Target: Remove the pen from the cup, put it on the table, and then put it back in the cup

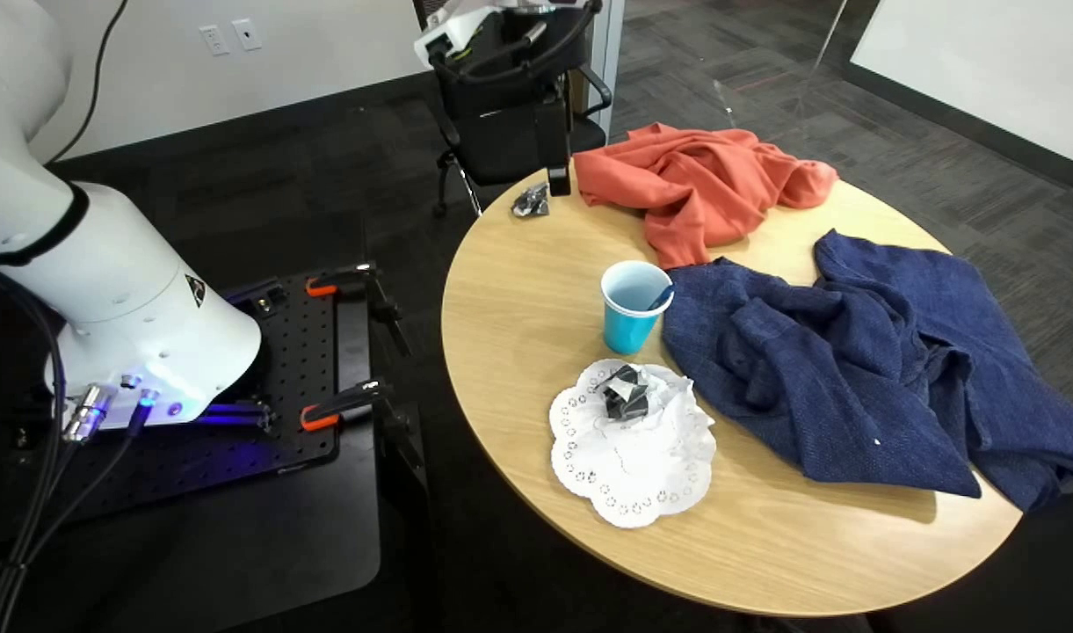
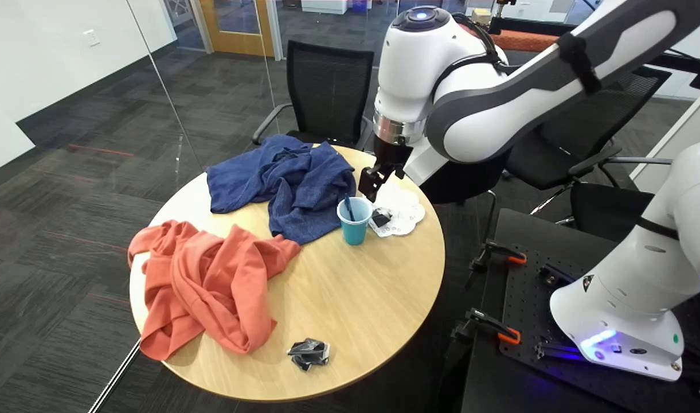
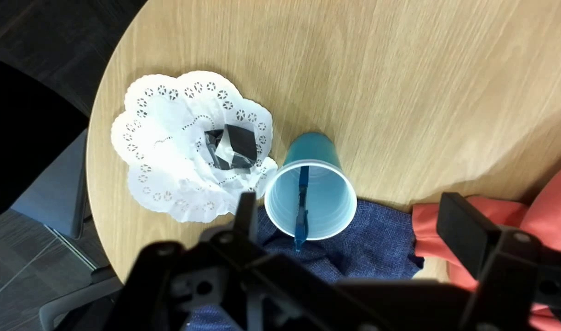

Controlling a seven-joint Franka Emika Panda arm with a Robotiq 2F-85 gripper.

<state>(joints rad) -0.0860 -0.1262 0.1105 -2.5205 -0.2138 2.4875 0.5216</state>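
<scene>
The light-blue cup (image 3: 313, 147) stands upright on the round wooden table (image 1: 510, 290). A dark blue pen (image 3: 302, 207) leans inside it, its upper end poking a little past the white rim; both exterior views show it there too. Above the table my gripper (image 3: 349, 207) hangs with its fingers wide apart and nothing held between them. From the wrist camera the cup appears below, toward the left finger, with a gap to both fingers. In an exterior view the gripper (image 2: 372, 180) shows dark and partly hidden, just above the cup's rim in the picture.
Beside the cup lies a white paper doily (image 1: 624, 492) with a black-and-silver wrapper (image 3: 234, 147) on it. A navy cloth (image 1: 817, 378) lies close to the cup's other side. A coral cloth (image 2: 212, 287) and another dark wrapper (image 2: 309, 353) are farther along the table.
</scene>
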